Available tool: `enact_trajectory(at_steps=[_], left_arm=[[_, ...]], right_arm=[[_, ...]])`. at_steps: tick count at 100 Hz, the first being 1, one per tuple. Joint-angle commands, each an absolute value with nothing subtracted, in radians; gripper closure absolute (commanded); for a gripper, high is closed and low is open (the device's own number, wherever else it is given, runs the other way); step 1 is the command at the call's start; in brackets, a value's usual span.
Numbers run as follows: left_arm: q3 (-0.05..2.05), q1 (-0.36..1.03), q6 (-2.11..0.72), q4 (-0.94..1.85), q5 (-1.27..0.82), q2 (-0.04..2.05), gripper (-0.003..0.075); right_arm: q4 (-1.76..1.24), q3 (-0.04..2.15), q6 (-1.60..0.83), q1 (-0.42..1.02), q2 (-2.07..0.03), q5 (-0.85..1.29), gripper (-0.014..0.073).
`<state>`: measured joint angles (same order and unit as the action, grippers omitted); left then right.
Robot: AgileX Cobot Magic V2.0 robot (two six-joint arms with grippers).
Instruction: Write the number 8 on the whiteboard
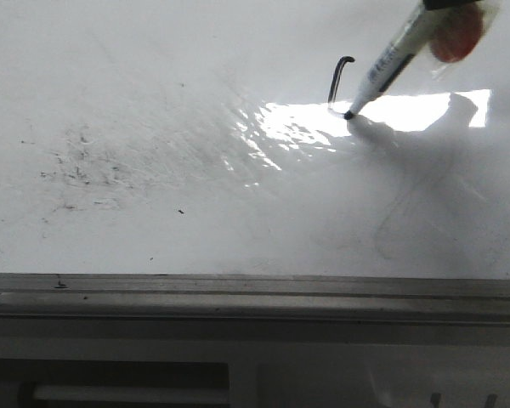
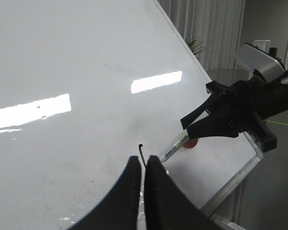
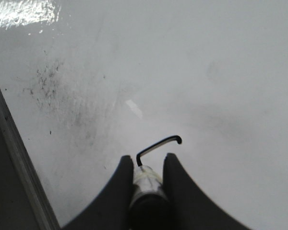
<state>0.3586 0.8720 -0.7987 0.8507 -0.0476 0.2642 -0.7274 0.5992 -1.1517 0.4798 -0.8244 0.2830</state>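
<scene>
On the whiteboard (image 1: 153,212), at the upper edge of the glare: only a short hooked stroke (image 1: 341,76) of the number 8, nothing closed into a loop yet. Marker (image 1: 391,64) tip down on the board just below and right of that stroke. Right gripper (image 3: 148,184) clamped on the marker barrel. Left gripper (image 2: 143,191) held clear of the board, jaws pressed together on nothing. Speck patch (image 1: 81,166) well off to the left. Judged barely begun: both loops remaining.
</scene>
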Motion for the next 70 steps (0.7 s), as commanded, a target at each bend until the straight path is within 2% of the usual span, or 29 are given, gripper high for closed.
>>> enact_trajectory(at_steps=[1, 14, 30, 70], left_arm=[[0.386, 0.869, -0.793, 0.863, -0.017, 0.274, 0.0741], [0.386, 0.869, -0.793, 0.863, -0.015, 0.274, 0.0741], [0.386, 0.869, -0.793, 0.863, -0.015, 0.274, 0.0741], [0.386, 0.869, -0.793, 0.863, -0.015, 0.274, 0.0741]], right_arm=[[-0.681, 0.619, -1.162, 0.394, -0.807, 0.264, 0.0636], [-0.674, 0.617, -1.162, 0.300, -0.772, 0.394, 0.0636], [-0.687, 0.593, -1.145, 0.321, -0.765, 0.459, 0.0636], [-0.716, 0.634, -1.149, 0.397, -0.829, 0.379, 0.0636]])
